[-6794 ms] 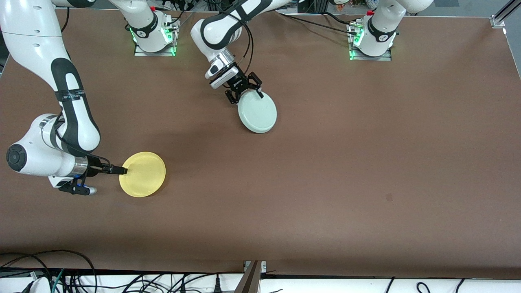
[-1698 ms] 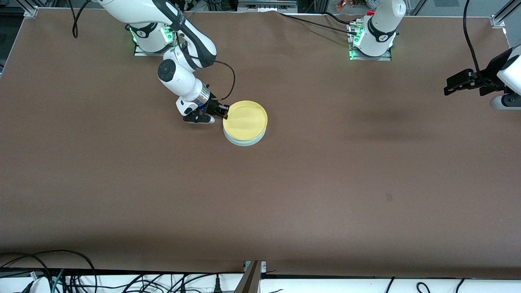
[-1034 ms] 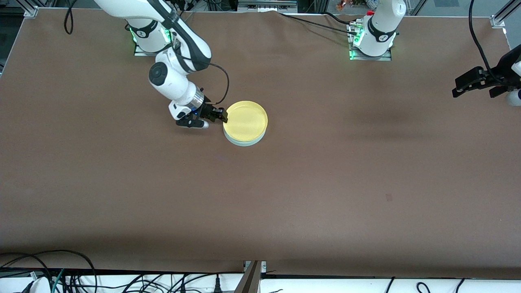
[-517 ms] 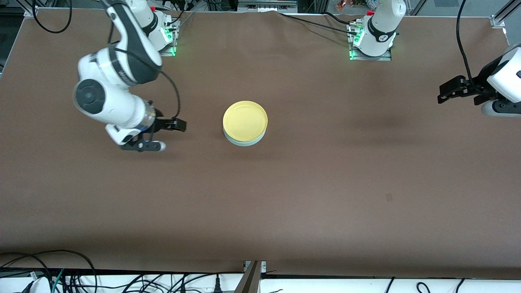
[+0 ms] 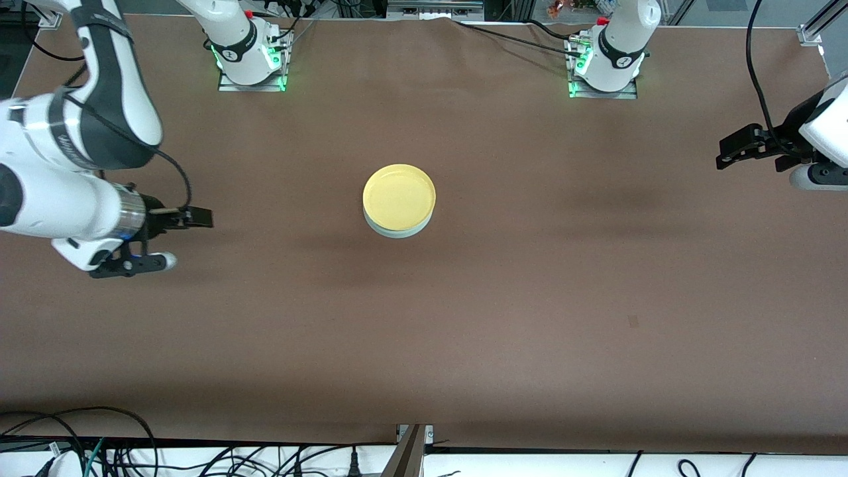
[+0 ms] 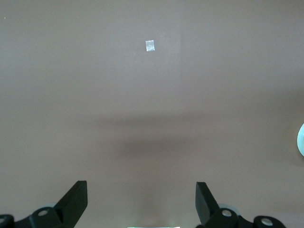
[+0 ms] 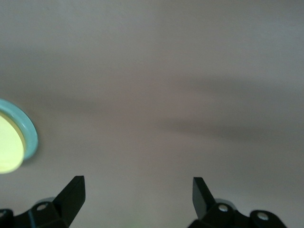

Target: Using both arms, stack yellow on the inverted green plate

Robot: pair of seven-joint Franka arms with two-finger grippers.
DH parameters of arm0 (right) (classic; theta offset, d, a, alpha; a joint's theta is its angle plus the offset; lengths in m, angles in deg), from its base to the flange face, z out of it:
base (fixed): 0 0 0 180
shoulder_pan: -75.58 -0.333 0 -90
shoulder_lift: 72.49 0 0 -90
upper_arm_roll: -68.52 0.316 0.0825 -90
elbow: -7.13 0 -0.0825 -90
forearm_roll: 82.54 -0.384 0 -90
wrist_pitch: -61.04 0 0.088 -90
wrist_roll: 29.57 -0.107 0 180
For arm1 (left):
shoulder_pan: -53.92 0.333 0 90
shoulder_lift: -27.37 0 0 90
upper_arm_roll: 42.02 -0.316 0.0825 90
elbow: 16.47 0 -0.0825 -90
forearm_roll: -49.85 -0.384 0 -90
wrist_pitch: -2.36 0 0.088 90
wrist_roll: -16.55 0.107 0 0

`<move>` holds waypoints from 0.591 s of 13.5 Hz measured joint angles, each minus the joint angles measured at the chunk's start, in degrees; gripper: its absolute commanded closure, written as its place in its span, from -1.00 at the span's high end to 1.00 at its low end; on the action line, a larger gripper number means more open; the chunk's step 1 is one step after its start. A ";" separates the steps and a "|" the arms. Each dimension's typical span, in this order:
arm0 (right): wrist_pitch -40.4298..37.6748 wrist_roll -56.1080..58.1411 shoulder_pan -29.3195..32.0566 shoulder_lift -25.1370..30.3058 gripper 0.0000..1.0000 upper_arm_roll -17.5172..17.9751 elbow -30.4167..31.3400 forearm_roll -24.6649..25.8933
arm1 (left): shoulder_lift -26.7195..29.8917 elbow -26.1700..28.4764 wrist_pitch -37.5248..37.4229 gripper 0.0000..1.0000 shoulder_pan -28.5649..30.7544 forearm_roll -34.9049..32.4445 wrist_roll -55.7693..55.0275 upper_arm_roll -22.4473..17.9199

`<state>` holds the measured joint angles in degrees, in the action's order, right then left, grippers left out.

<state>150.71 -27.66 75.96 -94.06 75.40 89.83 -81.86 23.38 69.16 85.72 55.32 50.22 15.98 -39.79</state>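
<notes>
A brown counter (image 5: 530, 298) fills the front view, with cables along its nearest edge. At its middle the yellow (image 5: 399, 196) lies on the green plate (image 5: 396, 231), only the green's rim showing beneath. Half a second ago the right tool (image 5: 199, 217) was closer to the stack; now it hangs over the right arm's end, released and empty. The left tool (image 5: 727, 147), also spread and empty, waits over the left arm's end. A small pale square (image 6: 150, 45) marks the counter.

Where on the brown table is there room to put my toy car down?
Bare table lies all around the round yellow plastic plate, stacked on the pale green plate. The open right gripper and open left gripper hang over the table's two ends.
</notes>
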 measured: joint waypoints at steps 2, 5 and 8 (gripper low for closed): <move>-3.96 1.36 0.56 1.33 1.00 -0.27 -2.90 1.07 | -0.04 -0.03 0.00 1.00 -0.06 0.00 0.00 0.04; -7.48 1.43 0.59 7.21 1.00 -0.28 -3.50 2.96 | -0.73 -0.03 0.00 1.00 0.11 0.00 0.00 -0.03; -8.72 1.43 0.66 13.36 1.00 -0.79 -3.24 3.30 | -1.31 -0.05 0.00 1.00 0.22 0.00 0.00 -0.14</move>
<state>141.99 -26.22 76.62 -80.70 74.62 86.59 -78.56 22.07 69.11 85.72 55.54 50.22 15.98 -39.93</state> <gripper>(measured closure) 0.000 0.000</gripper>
